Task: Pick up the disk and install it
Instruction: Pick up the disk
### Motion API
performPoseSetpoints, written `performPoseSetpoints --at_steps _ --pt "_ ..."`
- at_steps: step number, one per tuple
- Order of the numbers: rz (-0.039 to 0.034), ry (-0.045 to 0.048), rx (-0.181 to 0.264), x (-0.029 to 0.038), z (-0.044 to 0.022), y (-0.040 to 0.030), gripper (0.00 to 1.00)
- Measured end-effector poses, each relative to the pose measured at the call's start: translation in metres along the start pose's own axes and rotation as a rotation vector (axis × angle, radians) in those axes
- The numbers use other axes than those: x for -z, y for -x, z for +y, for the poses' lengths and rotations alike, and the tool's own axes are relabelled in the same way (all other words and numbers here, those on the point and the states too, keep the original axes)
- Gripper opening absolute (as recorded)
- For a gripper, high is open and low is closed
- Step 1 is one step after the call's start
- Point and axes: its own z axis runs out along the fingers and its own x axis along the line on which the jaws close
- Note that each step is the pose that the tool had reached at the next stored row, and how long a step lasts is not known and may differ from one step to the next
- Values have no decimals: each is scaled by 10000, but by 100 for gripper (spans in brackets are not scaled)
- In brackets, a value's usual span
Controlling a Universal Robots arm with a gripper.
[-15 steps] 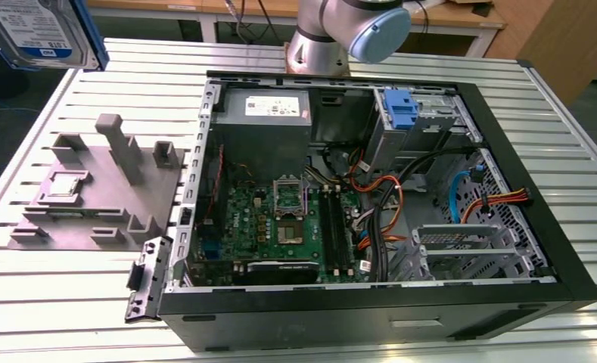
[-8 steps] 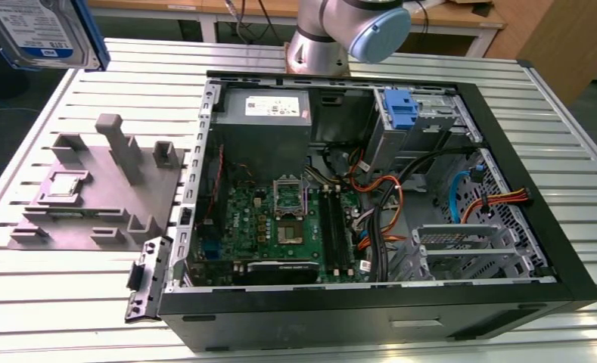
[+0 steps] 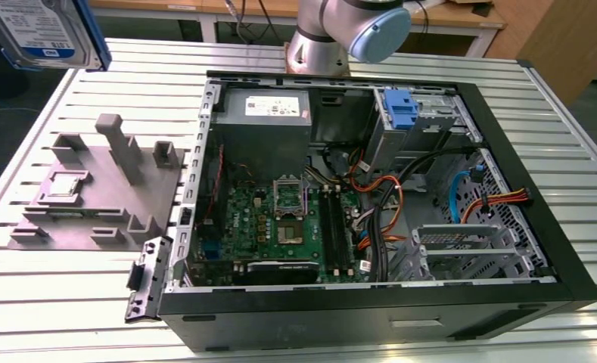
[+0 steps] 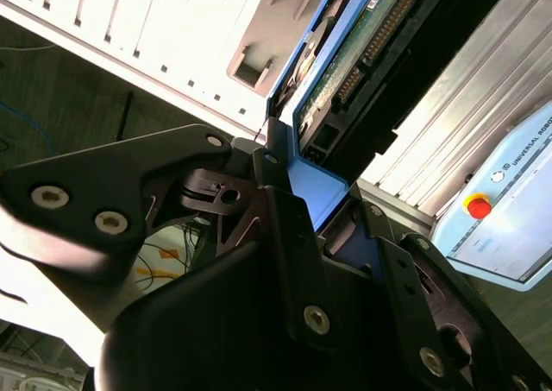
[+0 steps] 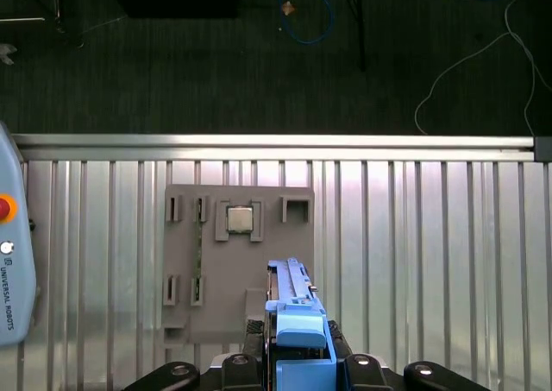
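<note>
1. High in the exterior view's top left corner, the flat silver-grey disk (image 3: 46,30), with its white-and-blue label and bright blue plastic carrier, hangs well above the slatted aluminium table (image 3: 66,302).
2. The black pincer (image 5: 297,354) is clamped on the blue carrier's end, one finger on each side, as both wrist views show.
3. In the second wrist view the disk's green circuit-board underside (image 4: 362,46) faces the camera, tilted, with the pincer (image 4: 315,192) gripping just beneath it.
4. In the first wrist view the disk (image 5: 293,322) sits edge-on over a grey plastic fixture plate (image 5: 259,270) with slots and pockets. A small square silver processor chip (image 5: 240,221) lies in one recess.
5. In the exterior view that fixture plate (image 3: 86,204) lies on the table just beside an open black computer case (image 3: 379,318), on the view's left.
6. Inside the case are a green motherboard (image 3: 278,227), a grey power-supply box (image 3: 262,113) and orange cables (image 3: 389,204).
7. A pale blue pendant with a red button (image 4: 477,206) rests at the table's edge.
</note>
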Motion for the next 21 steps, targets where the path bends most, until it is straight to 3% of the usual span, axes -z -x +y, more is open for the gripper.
performPoseSetpoints --at_steps 21 --pt "1 1 0 2 -51 1 37"
